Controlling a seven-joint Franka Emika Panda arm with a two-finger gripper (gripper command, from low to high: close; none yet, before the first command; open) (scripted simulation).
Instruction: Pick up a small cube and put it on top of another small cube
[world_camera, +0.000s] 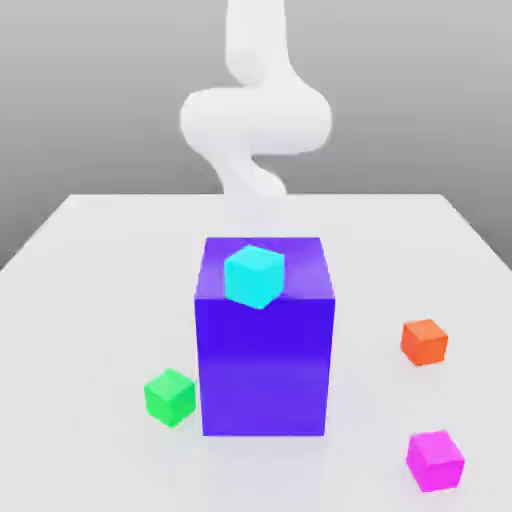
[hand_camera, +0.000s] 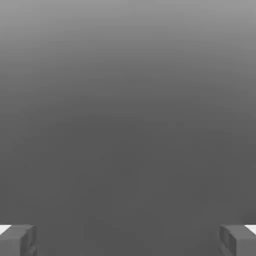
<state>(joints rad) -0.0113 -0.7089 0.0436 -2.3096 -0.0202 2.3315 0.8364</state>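
- Small magenta cube (world_camera: 435, 460): sits on the white table (world_camera: 90, 300) at the front of the exterior view's right, well apart from everything else and untouched.
- Going from the exterior view's left to right: green cube (world_camera: 169, 396) just beside the big blue-purple block (world_camera: 264, 345), cyan cube (world_camera: 254, 275) resting on that block's top, orange-red cube (world_camera: 424, 341) farther right, then the magenta one nearest the front.
- Judged by look: rigid, light, flat-faced and sharp-edged, probably a little slick; unlikely to deform or break.
- Best taken across two opposite side faces, square-on and near mid-height, to avoid twisting it out.
- Gripper (hand_camera: 128, 240): jaws spread wide, with one grey fingertip (hand_camera: 17, 240) at each side of the hand view and nothing but plain grey between them.
- No cube between the jaws or anywhere near them in the hand view; arm (world_camera: 255, 120) raised behind the block, far from the magenta cube.
- Needs a long approach toward the table's front right before any grasp.
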